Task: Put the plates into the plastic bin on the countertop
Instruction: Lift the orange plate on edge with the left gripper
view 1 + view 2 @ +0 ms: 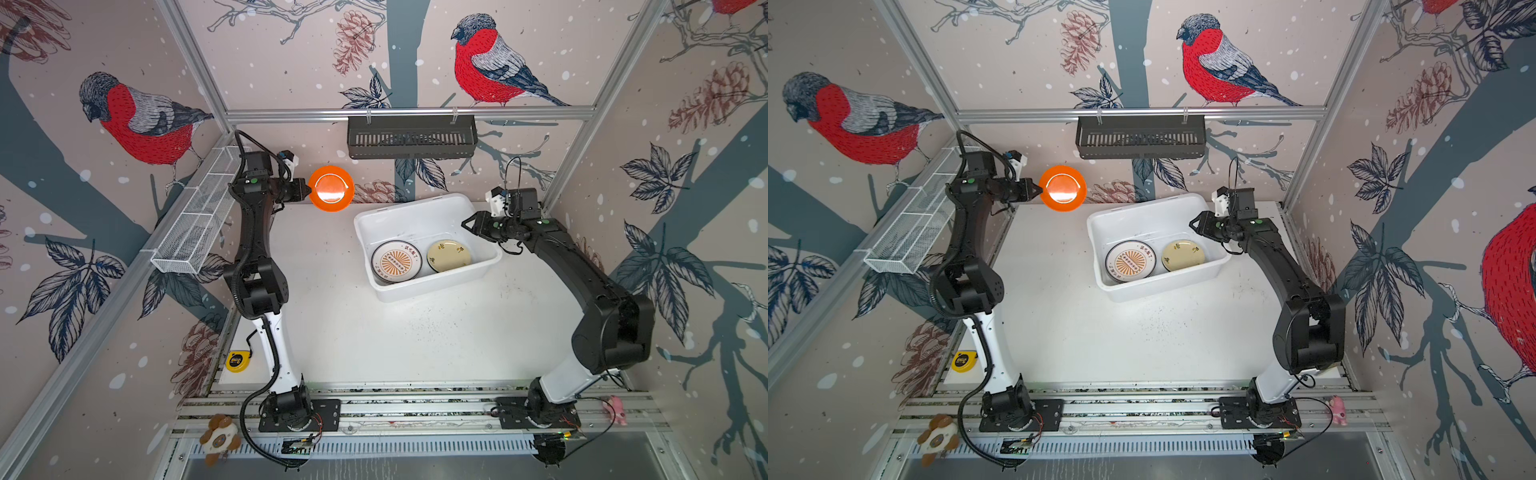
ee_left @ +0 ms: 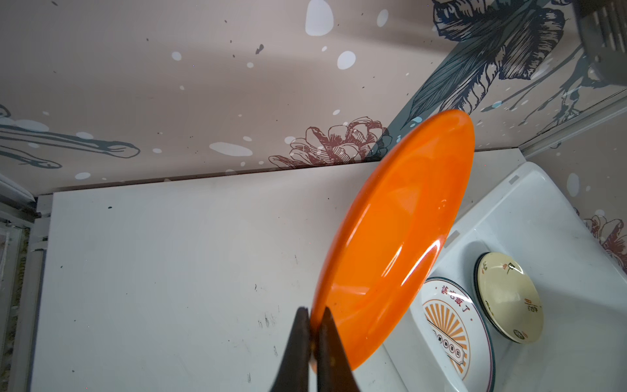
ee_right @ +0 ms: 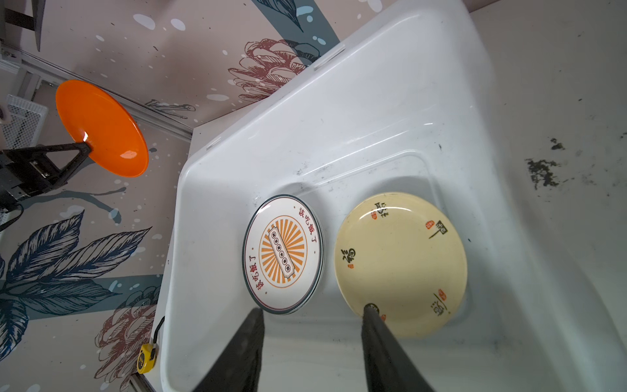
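Note:
My left gripper [image 1: 308, 191] [image 2: 315, 310] is shut on the rim of an orange plate [image 1: 331, 188] [image 1: 1062, 188] [image 2: 397, 234] [image 3: 101, 129], held in the air over the back left of the countertop [image 1: 374, 340], left of the plastic bin [image 1: 399, 212] [image 1: 1133, 212] [image 3: 373, 118]. In the bin lie a white sunburst plate [image 1: 396, 262] [image 3: 283, 253], topping a stack, and a cream plate [image 1: 449, 255] [image 3: 400, 261]. My right gripper [image 1: 466, 223] [image 3: 312, 310] hangs open and empty above the bin's right edge.
A black slatted basket [image 1: 411, 137] hangs on the back rail. A white wire-mesh rack [image 1: 199, 220] is fixed to the left wall. A yellow tape measure [image 1: 237, 360] lies by the left arm's base.

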